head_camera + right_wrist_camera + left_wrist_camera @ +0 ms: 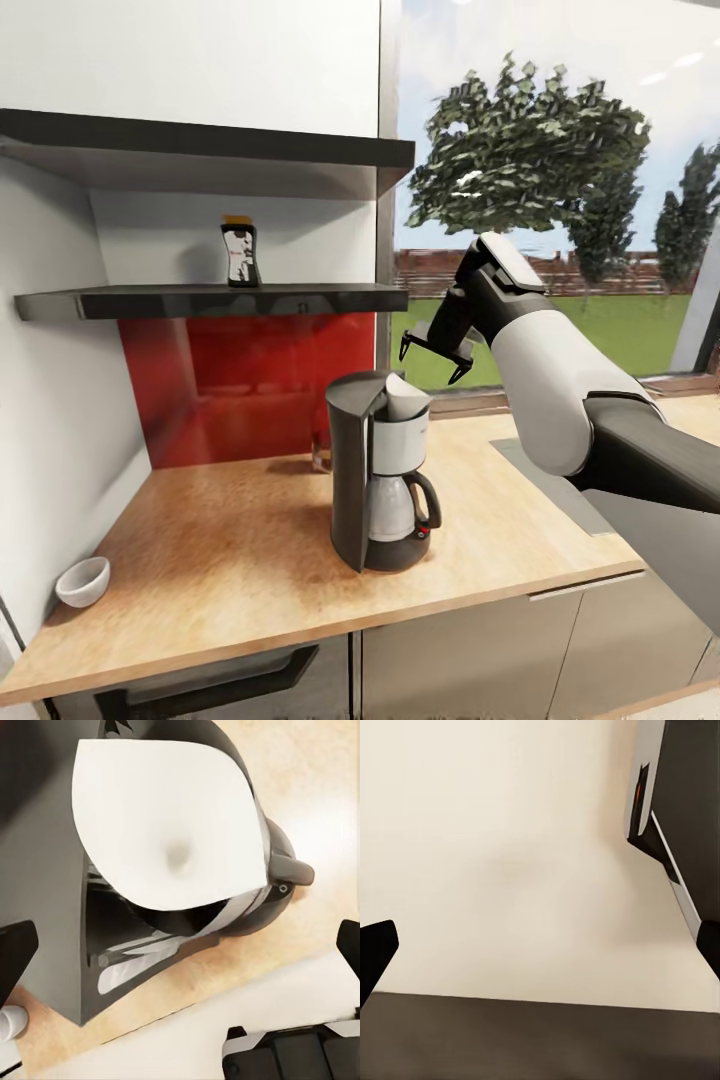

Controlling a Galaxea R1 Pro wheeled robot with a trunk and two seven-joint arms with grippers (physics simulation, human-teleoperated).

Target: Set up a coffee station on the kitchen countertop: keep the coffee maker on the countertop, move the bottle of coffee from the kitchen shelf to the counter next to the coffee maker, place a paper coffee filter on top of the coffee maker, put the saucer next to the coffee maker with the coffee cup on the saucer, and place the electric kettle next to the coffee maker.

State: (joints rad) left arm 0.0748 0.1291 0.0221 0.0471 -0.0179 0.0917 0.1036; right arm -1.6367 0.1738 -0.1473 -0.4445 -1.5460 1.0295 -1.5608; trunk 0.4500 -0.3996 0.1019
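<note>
Already the paper coffee filter (405, 397) sits atop the coffee maker (380, 480) mid-countertop (230, 560); the right gripper (437, 352) hovers above, fingers apart, empty. Next likely: the bottle of coffee (239, 253) on the shelf (220, 299).

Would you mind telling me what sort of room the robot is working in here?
Most likely a home kitchen: a wood-look countertop over grey drawer fronts carries a coffee maker, a red backsplash runs under a wall shelf holding a bottle of coffee, and a window faces a garden.
</note>
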